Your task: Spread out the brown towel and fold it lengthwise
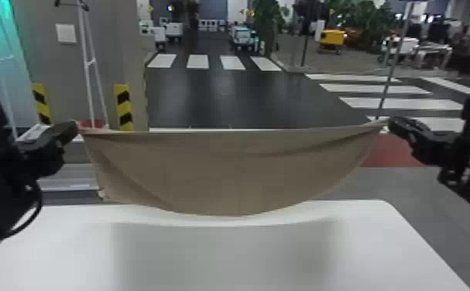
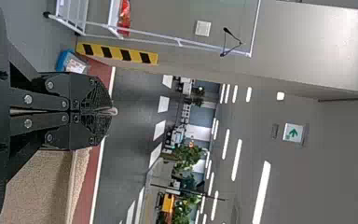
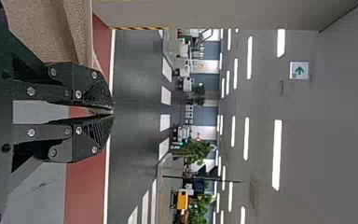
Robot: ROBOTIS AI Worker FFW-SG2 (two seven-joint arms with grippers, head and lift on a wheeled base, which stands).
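The brown towel (image 1: 230,170) hangs stretched between both grippers, its top edge nearly straight and its lower edge bowed down over the table's far edge. At its upper left corner is my left gripper (image 1: 76,128), and at its upper right corner my right gripper (image 1: 391,122). In the left wrist view the left gripper (image 2: 111,111) is shut on a bit of cloth, with the towel (image 2: 42,186) hanging beside it. The right wrist view has the right gripper (image 3: 109,112) pinching the other corner, next to the towel (image 3: 46,32).
Below the towel lies a white table (image 1: 222,255) with a soft shadow on it. Behind stand a grey pillar (image 1: 110,50) with striped guards and a white metal rack (image 1: 90,62), beyond the table at the left.
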